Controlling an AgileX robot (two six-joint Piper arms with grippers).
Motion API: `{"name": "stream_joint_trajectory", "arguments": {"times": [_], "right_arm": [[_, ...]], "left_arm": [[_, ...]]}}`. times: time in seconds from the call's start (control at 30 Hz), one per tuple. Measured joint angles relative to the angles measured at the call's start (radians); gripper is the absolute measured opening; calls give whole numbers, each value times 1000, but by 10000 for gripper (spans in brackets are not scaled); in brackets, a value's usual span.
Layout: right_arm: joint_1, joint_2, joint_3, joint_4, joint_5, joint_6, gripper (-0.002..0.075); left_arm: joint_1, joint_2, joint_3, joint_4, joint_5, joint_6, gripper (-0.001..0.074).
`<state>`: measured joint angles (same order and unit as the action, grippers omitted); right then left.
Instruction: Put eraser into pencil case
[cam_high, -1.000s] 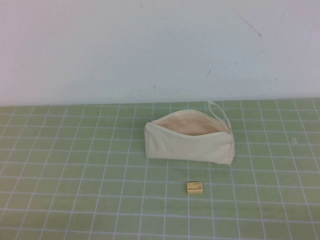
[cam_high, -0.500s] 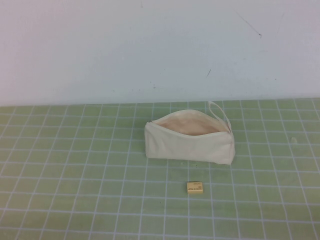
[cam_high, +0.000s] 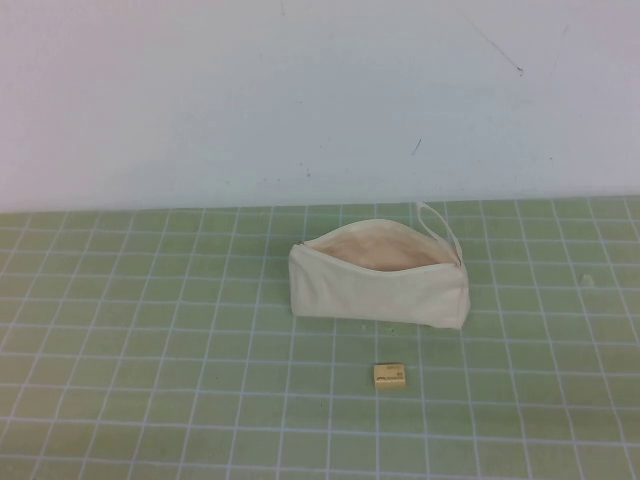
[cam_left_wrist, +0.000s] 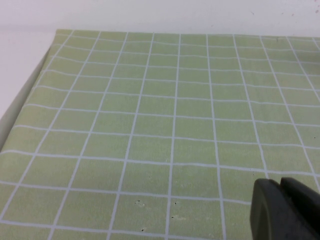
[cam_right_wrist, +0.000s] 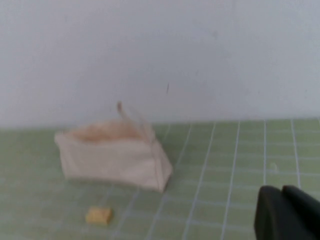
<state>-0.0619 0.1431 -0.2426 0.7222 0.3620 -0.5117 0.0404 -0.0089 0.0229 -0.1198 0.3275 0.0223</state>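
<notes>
The cream pencil case (cam_high: 380, 284) lies on the green grid mat, its zipper open and its peach lining showing, with a loop strap at its right end. The small yellowish-tan eraser (cam_high: 390, 376) lies on the mat just in front of it, apart from it. Both also show in the right wrist view: pencil case (cam_right_wrist: 112, 155), eraser (cam_right_wrist: 99, 215). My right gripper (cam_right_wrist: 282, 210) is shut and empty, well to the right of them. My left gripper (cam_left_wrist: 281, 204) is shut and empty over bare mat. Neither gripper shows in the high view.
The green grid mat (cam_high: 150, 350) covers the table up to a white wall (cam_high: 300, 90) behind. In the left wrist view the mat's edge (cam_left_wrist: 30, 85) borders a white surface.
</notes>
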Motion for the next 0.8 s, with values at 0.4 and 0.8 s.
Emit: {"name": "stream_joint_trajectory", "arguments": {"times": [0.4, 0.8], "right_arm": [[0, 696, -535, -317, 498, -247, -1], [257, 1117, -930, -526, 553, -82, -1]], "left_arm": [[0, 0, 0, -2, 0, 0, -2], [0, 0, 0, -2, 0, 0, -2]]}}
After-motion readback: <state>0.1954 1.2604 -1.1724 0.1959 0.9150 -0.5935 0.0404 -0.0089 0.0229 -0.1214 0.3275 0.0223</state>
